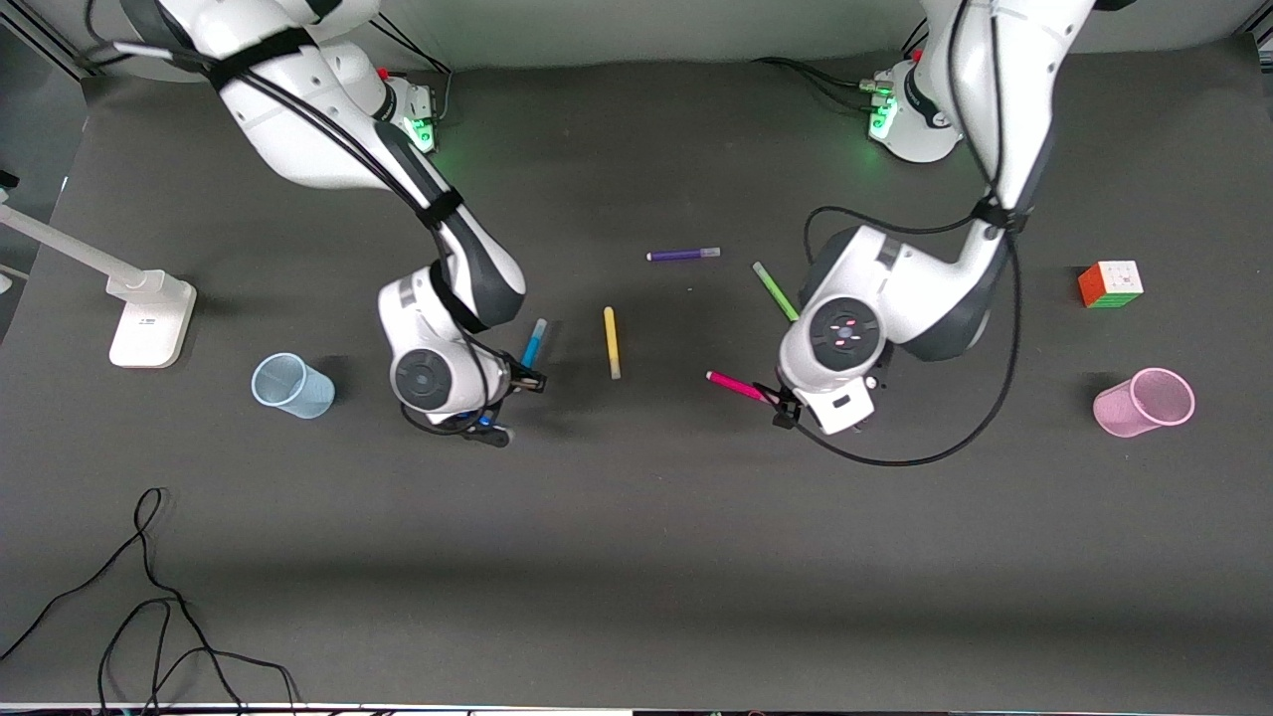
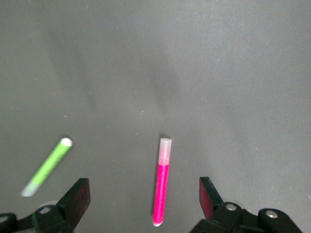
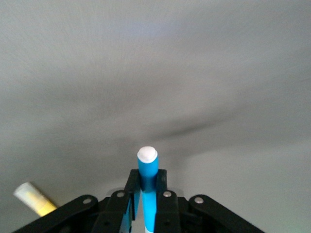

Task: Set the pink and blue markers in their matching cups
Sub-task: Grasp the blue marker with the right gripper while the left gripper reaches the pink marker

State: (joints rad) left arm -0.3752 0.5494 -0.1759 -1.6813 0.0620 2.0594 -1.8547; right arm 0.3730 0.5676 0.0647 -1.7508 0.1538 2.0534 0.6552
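Mid-table, the right gripper [image 3: 146,204] is clenching one blue marker [image 3: 147,182]; the left gripper [image 2: 143,199], jaws wide, is still well above one pink marker [image 2: 162,187] amid open mat.

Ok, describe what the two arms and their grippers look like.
Both arms have glossy white shells with dark grey joint sections and black cables strapped along them, and green lights glow at the bases. Each wrist carries a round grey cap; the left arm's shows small red marks. The left gripper and right gripper are black, with flat black fingers and silver screws.
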